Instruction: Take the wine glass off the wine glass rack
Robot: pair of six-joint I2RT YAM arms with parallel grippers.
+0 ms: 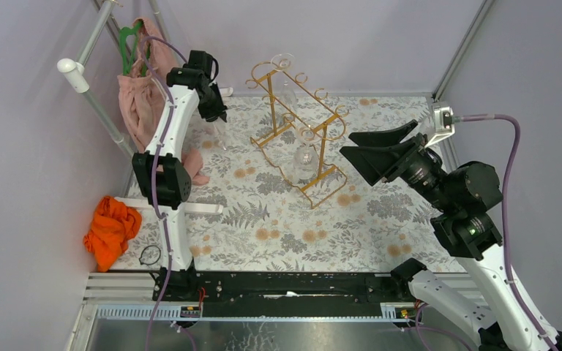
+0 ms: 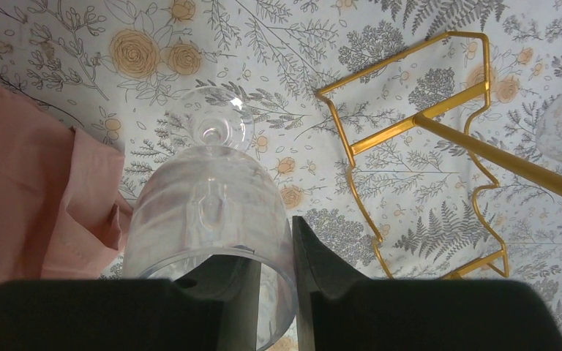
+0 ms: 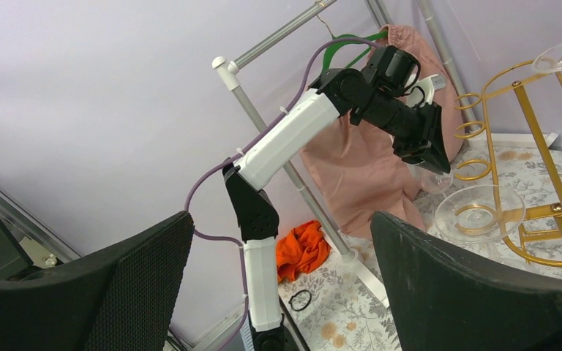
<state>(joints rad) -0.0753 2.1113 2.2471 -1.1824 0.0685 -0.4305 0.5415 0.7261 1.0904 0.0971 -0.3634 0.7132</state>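
My left gripper [image 1: 216, 115] is shut on the rim of a clear wine glass [image 1: 220, 134], left of the gold wire wine glass rack [image 1: 323, 126]. In the left wrist view one finger is inside the bowl and the other outside; the gripper [image 2: 278, 248] holds the glass [image 2: 212, 205] upright with its foot toward the floral cloth. One rectangular foot of the rack [image 2: 450, 102] lies to the right. Two more glasses hang on the rack, one at the far end [image 1: 283, 61] and one at the near end [image 1: 306, 157]. My right gripper [image 1: 369, 150] is open and empty, raised to the right of the rack.
A clothes stand [image 1: 99, 110] with pink cloth [image 1: 135, 102] stands at the far left, close to the left gripper. An orange cloth [image 1: 110, 230] and a black ring [image 1: 150, 254] lie at the near left. The floral cloth [image 1: 293, 227] covers the table.
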